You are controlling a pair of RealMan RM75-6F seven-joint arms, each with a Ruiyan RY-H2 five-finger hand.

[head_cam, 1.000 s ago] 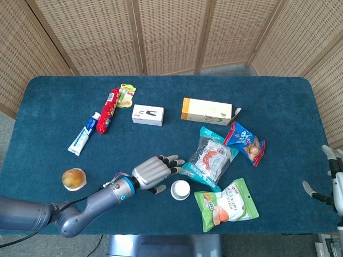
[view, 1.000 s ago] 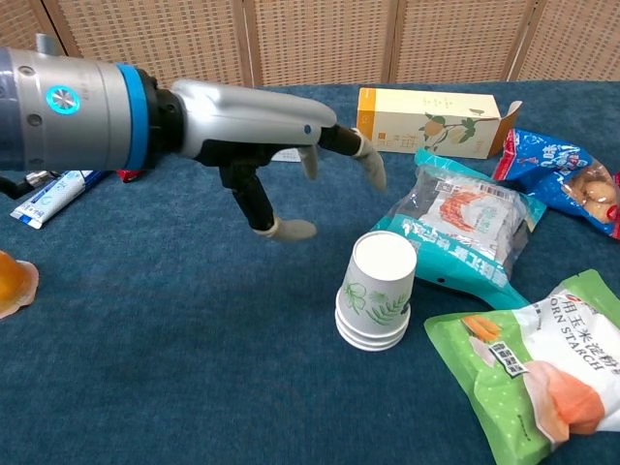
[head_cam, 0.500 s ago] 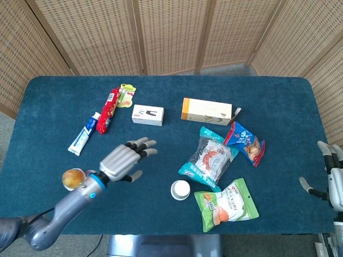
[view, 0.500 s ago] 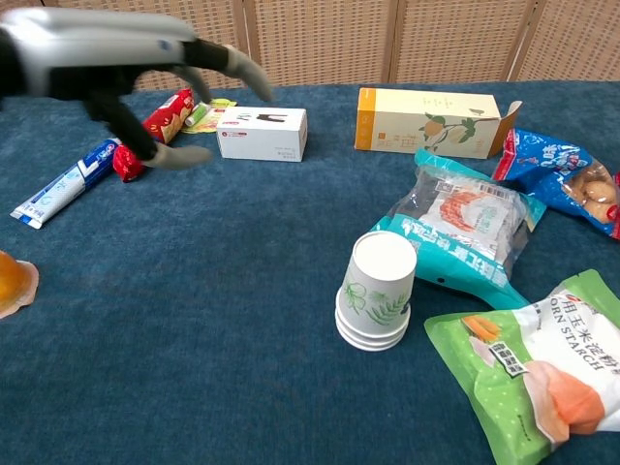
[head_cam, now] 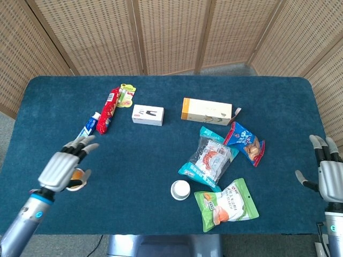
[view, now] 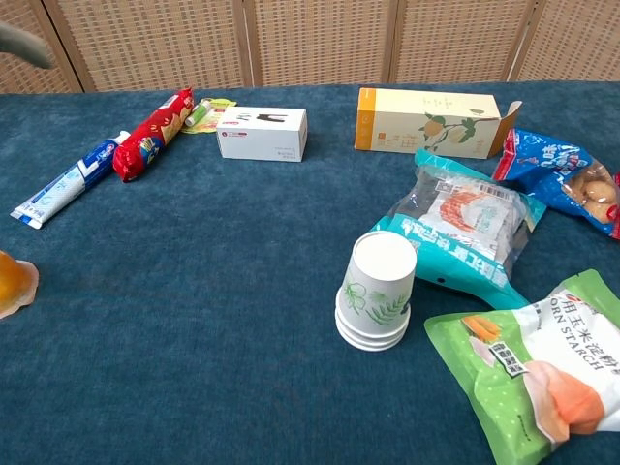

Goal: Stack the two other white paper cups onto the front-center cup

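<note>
A stack of white paper cups (head_cam: 180,189) with a green leaf print stands upside down at the front centre of the blue table; in the chest view the cup stack (view: 376,290) shows nested rims at its base. My left hand (head_cam: 66,167) hovers far to the left of it, fingers spread, holding nothing. At the table's right edge my right hand (head_cam: 327,172) is raised with fingers apart, also empty. In the chest view only a fingertip of the left hand (view: 21,43) shows at the top left corner.
Snack bags (head_cam: 210,157) and a green starch pouch (head_cam: 227,203) crowd the right of the cups. A yellow box (head_cam: 207,111), a white box (head_cam: 148,115), a red packet (head_cam: 107,110), a toothpaste tube (head_cam: 84,133) and an orange jelly cup (view: 12,281) lie around.
My left hand has pulled back from beside the cup stack to the far left of the table. The right hand has shifted slightly at the right edge. The cups have not moved.
</note>
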